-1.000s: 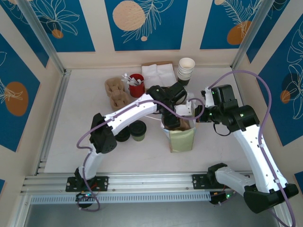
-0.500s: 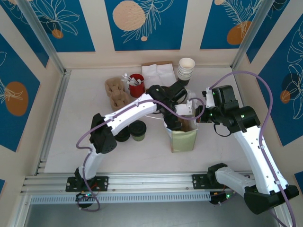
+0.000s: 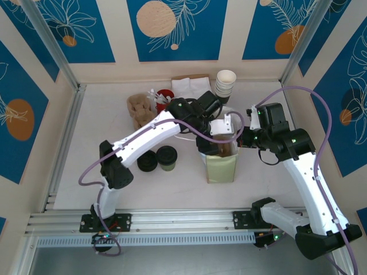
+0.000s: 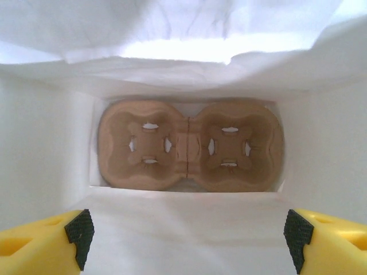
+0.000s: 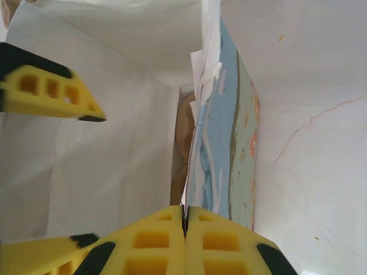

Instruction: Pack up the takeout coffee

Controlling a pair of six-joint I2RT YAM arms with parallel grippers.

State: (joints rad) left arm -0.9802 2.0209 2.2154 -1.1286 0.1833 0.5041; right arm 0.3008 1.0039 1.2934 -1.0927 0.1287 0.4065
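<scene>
The takeout coffee (image 3: 167,157) stands upright on the table (image 3: 92,149), lid up, a little left of the middle and closer to the near edge than to the far one. A stack of black lids (image 3: 147,162) sits just beside it on its left. To its right, apart from it, stands the paper bag (image 3: 221,167) with its mouth open.

The left gripper (image 3: 217,141) hangs over that mouth, so the cup lies to its left and toward the near edge. In the left wrist view the left gripper (image 4: 188,232) has its jaws spread wide with nothing between them. It looks straight down at a cardboard carrier (image 4: 189,146) lying flat on the bag's floor, its 2 wells side by side along the bag's long axis, both empty.

The right gripper (image 3: 243,140) is at the bag's right rim. In the right wrist view the right gripper (image 5: 184,215) has its jaws pressed together on the top edge of the bag's wall (image 5: 226,143), holding it.

The left arm is the nearer 1 and the free 1. My judgement is that it will have to reach left for the cup, take it around its sides with the axis kept vertical, and lower it into 1 well.
</scene>
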